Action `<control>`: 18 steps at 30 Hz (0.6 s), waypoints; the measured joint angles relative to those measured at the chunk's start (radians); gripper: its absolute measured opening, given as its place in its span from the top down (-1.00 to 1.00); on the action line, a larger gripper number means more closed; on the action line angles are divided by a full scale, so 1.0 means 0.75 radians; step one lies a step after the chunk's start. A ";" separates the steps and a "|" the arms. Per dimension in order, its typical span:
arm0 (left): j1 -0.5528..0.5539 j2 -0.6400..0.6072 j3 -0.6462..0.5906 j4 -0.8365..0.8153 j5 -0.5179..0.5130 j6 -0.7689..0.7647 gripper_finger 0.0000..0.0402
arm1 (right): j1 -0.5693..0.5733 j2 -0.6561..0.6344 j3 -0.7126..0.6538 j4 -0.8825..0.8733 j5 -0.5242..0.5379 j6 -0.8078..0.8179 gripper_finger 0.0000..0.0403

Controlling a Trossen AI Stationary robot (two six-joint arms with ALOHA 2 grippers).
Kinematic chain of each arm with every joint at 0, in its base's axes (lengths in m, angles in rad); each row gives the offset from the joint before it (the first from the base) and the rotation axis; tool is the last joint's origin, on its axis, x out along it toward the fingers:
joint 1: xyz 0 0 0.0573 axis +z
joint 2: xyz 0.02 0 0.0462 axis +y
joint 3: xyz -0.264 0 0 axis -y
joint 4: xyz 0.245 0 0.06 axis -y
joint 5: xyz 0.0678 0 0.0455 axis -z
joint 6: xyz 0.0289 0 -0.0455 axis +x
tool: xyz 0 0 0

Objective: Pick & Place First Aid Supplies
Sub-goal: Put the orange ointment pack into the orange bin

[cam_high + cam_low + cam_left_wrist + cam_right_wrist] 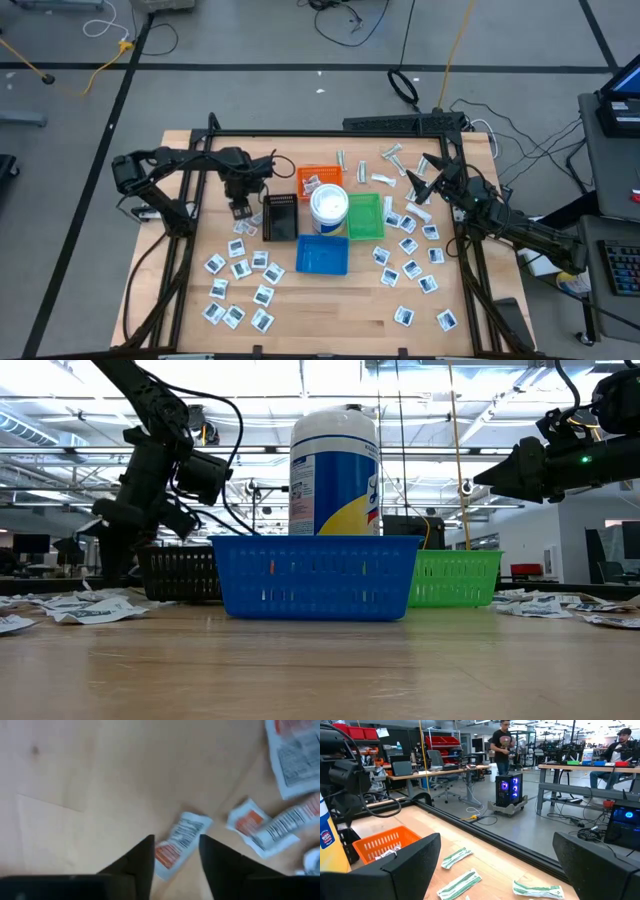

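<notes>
The left gripper (240, 208) hangs low over the left half of the table (330, 310), just beside the black tray (281, 217); its jaws are parted and hold nothing; in the left wrist view a small red-marked packet (177, 845) lies flat on the wood directly ahead of the gap between the two dark fingers (137, 865), its near end already between the tips; its long axis runs roughly along the line of approach, tilted a little to one side, so the jaws would close across its narrow width; two more red-marked packets (262, 827) lie near it, apart from the jaws. This arm looks set to take that packet; a straight descent seems enough, though the packet is thin and flat against the wood and may slip. The right gripper (424, 182) is raised over the far right of the table, released and empty, above the wrapped strips (455, 856); the orange tray (382, 842) lies to the left of them. The remaining white square packets (240, 280) are strewn on both sides of the blue tray (322, 255), green tray (364, 216) and round tub (328, 204); most of the sorting appears undone.
</notes>
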 joint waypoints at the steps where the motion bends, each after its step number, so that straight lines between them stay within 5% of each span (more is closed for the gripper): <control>1: 0.000 0.000 0.000 0.006 0.000 0.004 0.11 | 0.000 0.000 0.000 0.000 0.000 0.000 -0.89; 9: -0.005 0.009 -0.047 0.044 -0.028 0.007 0.02 | 0.000 0.000 0.000 0.000 0.000 0.000 -0.89; 12: 0.007 0.021 -0.048 0.046 -0.103 -0.035 0.11 | 0.000 0.000 0.000 0.000 0.000 0.000 -0.89; 18: 0.027 0.021 -0.048 0.046 -0.014 0.011 0.41 | -0.001 0.000 0.000 0.000 0.000 0.000 -0.89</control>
